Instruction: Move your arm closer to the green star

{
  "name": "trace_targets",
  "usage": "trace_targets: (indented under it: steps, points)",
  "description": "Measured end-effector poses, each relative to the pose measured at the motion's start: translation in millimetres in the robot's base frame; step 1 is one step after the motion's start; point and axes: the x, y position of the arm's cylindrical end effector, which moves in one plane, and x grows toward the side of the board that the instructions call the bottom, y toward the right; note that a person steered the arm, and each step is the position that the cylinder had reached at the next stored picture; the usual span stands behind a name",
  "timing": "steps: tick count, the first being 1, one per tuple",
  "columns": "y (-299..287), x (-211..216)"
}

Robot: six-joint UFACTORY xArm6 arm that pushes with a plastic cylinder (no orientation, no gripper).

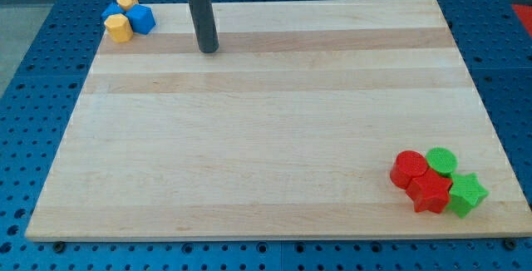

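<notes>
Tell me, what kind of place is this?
Probably a robotics lab bench. A wooden board lies on a blue perforated table; my tip stands near the view's top left, far from the green star and the small coloured blocks beside it.

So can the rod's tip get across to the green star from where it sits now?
Probably yes. My tip is near the view's top left; the green star lies at the bottom right. The board between them looks bare. The red star touches its left side, so coming from above looks safer.
</notes>
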Motion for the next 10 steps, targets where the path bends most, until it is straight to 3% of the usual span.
trace_targets:
  steps: [1,3,5,7,9,10]
  points:
    - [1,13]
    - [7,92]
    - [92,174]
    - [187,135]
    - [221,125]
    - [266,120]
